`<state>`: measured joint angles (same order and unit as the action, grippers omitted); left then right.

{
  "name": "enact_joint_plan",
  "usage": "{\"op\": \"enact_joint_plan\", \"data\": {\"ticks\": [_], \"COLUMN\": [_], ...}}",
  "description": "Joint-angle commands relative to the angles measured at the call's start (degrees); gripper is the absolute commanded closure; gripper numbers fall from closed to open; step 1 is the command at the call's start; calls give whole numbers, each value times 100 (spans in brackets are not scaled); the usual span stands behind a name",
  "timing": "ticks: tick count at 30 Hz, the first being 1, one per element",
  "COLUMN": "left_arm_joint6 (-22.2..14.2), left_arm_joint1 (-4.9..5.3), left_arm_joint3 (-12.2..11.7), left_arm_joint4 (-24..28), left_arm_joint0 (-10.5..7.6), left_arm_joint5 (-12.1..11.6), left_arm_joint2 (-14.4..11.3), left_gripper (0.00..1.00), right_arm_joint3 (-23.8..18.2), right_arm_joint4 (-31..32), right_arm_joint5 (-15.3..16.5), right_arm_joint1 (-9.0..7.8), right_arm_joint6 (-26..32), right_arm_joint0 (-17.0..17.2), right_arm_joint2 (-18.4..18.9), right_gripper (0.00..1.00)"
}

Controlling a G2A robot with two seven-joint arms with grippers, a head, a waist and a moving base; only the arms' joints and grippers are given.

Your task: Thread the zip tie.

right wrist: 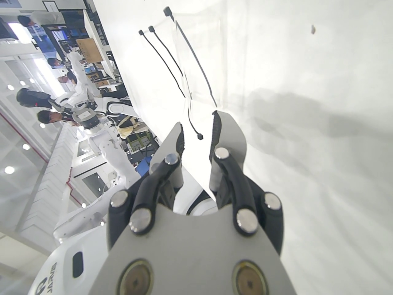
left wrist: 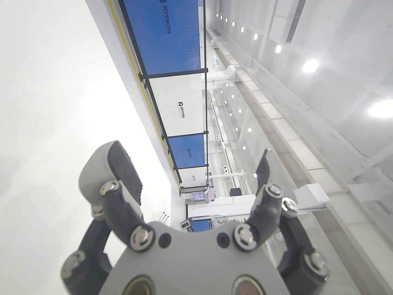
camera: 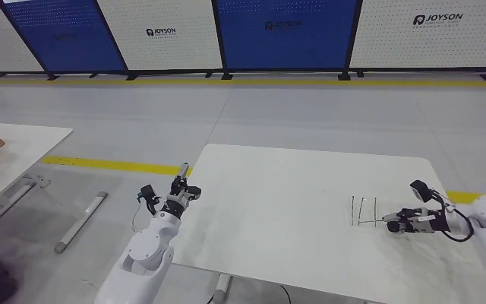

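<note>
Three black zip ties [right wrist: 172, 62] stand side by side on the white table [camera: 288, 213]; they appear as thin lines [camera: 363, 207] in the top view and as tiny marks [left wrist: 162, 216] far off in the left wrist view. A fourth black zip tie [right wrist: 194, 125] lies crosswise at their lower ends, its head between my right gripper's fingers. My right gripper [right wrist: 199, 121] [camera: 387, 220] is partly open, low over the table, closing on that tie's head. My left gripper [left wrist: 193, 155] [camera: 183, 173] is wide open and empty at the table's left edge, far from the ties.
A small dark speck [right wrist: 313, 29] lies on the table beyond the ties. A second white table [camera: 23, 148] stands at the far left, across a stretch of floor. Blue and white panels [camera: 281, 34] line the back.
</note>
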<state>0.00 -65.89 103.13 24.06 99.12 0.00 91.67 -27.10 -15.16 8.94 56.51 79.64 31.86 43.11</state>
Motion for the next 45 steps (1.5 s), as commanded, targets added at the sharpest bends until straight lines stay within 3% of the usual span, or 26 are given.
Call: {"op": "enact_joint_plan", "data": {"ticks": [1,5,9,18,24,28,35,45], "left_arm_joint6": [0,0,0,0,0,0,0,0], "left_arm_joint1": [0,0,0,0,0,0,0,0], "left_arm_joint3": [0,0,0,0,0,0,0,0], "left_arm_joint4": [0,0,0,0,0,0,0,0], "left_arm_joint0": [0,0,0,0,0,0,0,0], "left_arm_joint5": [0,0,0,0,0,0,0,0], "left_arm_joint2": [0,0,0,0,0,0,0,0], "left_gripper": [0,0,0,0,0,0,0,0], "right_arm_joint3": [63,155,200,268,165,-140,-1568,-1583], "right_arm_joint4": [-69,-149,-174,-402,-1031,-1908,-3205,-3199], "right_arm_joint5": [13,59,75,319,684,986,1054,1046], "right_arm_joint1": [8,20,32,1,-177,-392,-987,-985], "right_arm_joint6": [0,0,0,0,0,0,0,-43], "right_arm_joint0": [-20,-55,-83,-107,-6,220,834,853], "right_arm_joint2": [-3,-47,-104,-152,-98,17,59,59], "right_gripper": [87,90,100,100,100,100,100,100]}}
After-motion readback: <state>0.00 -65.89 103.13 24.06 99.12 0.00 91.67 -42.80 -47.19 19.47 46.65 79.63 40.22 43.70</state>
